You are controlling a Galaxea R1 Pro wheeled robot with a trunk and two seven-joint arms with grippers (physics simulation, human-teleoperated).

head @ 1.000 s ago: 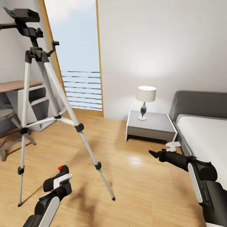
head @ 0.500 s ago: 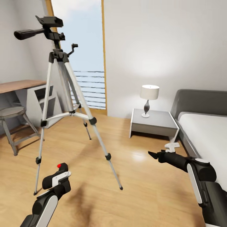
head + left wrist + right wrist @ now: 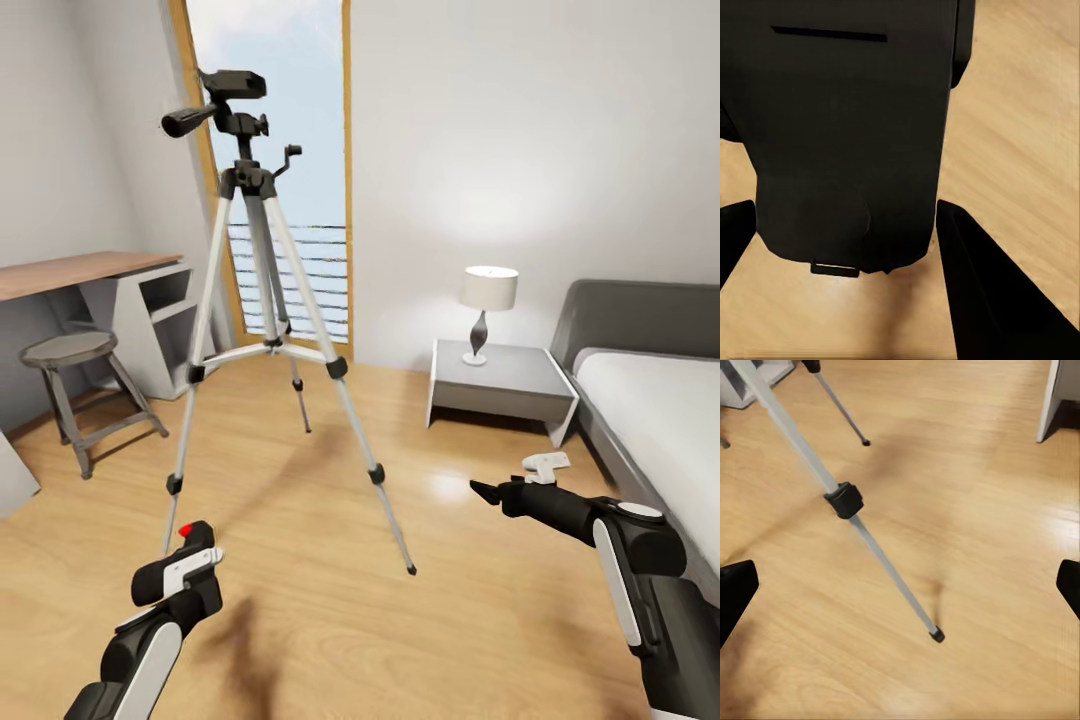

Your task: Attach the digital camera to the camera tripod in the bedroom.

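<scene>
Head view looks down across the room; right wrist view shares the camera tripod (image 3: 270,330) leg, closer.

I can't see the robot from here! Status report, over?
Left gripper shut on digital camera. Right gripper open, empty. Camera tripod ahead, head bare. Floor between clear.

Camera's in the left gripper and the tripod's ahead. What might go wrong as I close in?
1. The silver-legged tripod splays wide; its near leg tip lies on the floor ahead, so the base or open right gripper could knock it.
2. The black mounting head sits high above the left gripper, demanding a long, unsteady lift.
3. The small black red-buttoned camera could slip in the grip.
</scene>
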